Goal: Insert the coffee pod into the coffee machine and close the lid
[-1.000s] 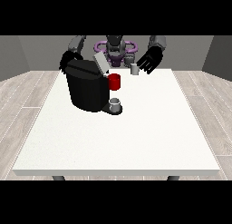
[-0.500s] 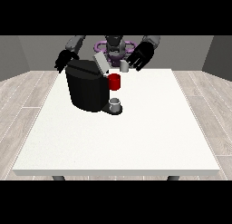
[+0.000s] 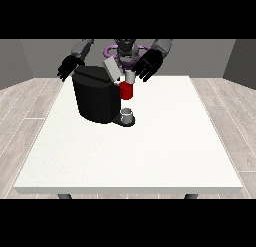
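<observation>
Facing the robot, the front view shows the black machine (image 3: 95,98) on the white table (image 3: 150,141), its grey lid (image 3: 112,69) raised and tilted, a small cup (image 3: 127,114) on its tray. The pod (image 3: 130,77) sits just above the machine's red part (image 3: 127,91), held in the hand at the view's right (image 3: 148,66). The hand at the view's left (image 3: 68,67) hangs apart from the machine, fingers relaxed.

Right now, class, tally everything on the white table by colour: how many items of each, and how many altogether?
Black: 1, the boxy black coffee machine
Red: 1, the red cylindrical part on its front
Grey: 1, the grey cup below
Total: 3
</observation>
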